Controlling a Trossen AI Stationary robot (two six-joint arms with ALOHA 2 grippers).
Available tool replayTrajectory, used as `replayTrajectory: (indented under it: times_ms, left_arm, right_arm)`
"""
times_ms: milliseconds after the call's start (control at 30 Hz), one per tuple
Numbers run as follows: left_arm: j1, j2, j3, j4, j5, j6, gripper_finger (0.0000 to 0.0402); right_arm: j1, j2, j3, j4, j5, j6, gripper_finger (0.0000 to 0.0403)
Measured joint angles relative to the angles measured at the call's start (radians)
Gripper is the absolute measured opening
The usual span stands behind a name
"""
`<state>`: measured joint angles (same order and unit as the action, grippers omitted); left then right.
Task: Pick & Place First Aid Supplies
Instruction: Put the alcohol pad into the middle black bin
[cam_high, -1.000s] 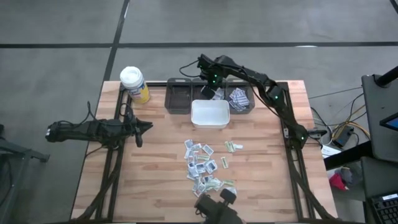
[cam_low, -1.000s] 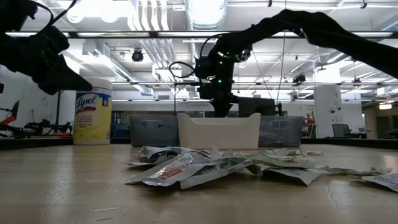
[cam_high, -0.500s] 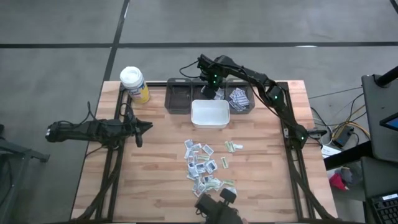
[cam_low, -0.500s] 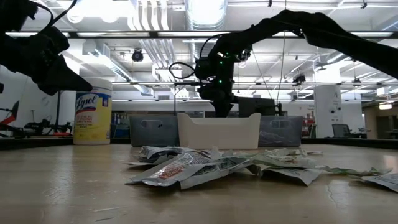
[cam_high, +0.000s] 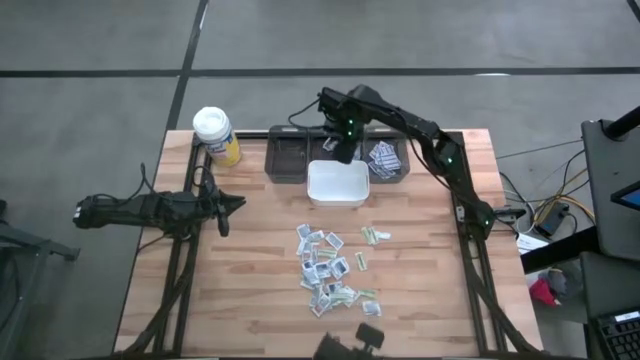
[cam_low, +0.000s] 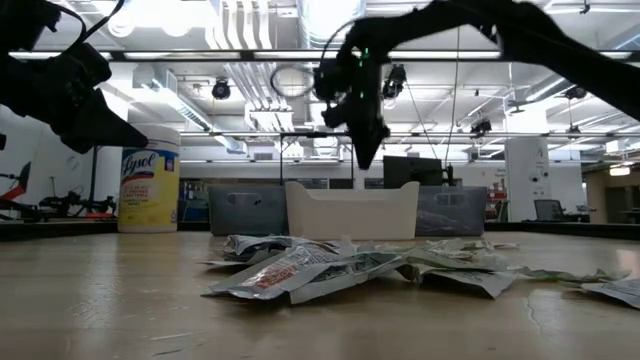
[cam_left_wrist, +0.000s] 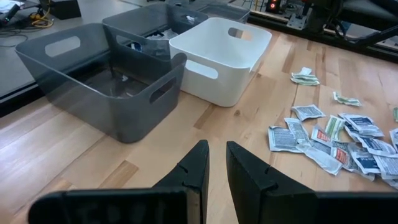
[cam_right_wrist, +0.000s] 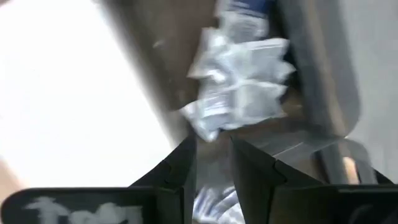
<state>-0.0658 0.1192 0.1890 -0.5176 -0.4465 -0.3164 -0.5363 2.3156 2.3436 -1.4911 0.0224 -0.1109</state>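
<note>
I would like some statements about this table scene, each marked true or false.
1. The right gripper is above the grey bins behind the white bin. True.
2. The loose packets lie inside the white bin. False: they lie on the table in front of it.
3. The left gripper holds a packet. False: nothing is between its fingers.
4. The yellow bottle stands at the table's far left corner. True.

Floor: grey concrete (cam_high: 100, 60) crossed by dark seam lines | Ceiling: exposed ducts (cam_low: 240, 80) and bright strip lights (cam_low: 250, 53) | Room beyond: white pillar (cam_low: 525, 175), monitors (cam_low: 548, 209) on far desks | Tabletop: pale wood planks (cam_high: 260, 270)
</note>
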Motion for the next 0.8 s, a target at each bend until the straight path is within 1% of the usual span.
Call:
replayTrajectory:
  times_ms: [67,233,433,500,633,800]
  left_arm:
    - [0.000,0.000,0.000,-0.002,0.000,0.000,0.0053]
    - [0.000,0.000,0.000,-0.021,0.000,0.000,0.0053]
    - [0.000,0.000,0.000,-0.052,0.000,0.001,0.0053]
    - [0.000,0.000,0.000,-0.051,0.000,0.001,0.0053]
    - [0.000,0.000,0.000,-0.051,0.000,0.001,0.0053]
    - [0.000,0.000,0.000,-0.051,0.000,0.002,0.0053]
  right_arm:
    - [0.035,-0.039,0.000,-0.020,-0.028,-0.009,0.0078]
    - [0.140,-0.119,-0.001,-0.022,-0.032,-0.013,0.0055]
    - [0.278,-0.159,-0.002,-0.022,-0.033,-0.013,0.0014]
    - [0.323,-0.159,-0.002,-0.021,-0.045,-0.013,0.0010]
    - [0.405,-0.157,-0.008,-0.017,-0.103,0.002,0.0009]
    - [0.493,-0.156,-0.034,-0.015,-0.119,0.043,0.0008]
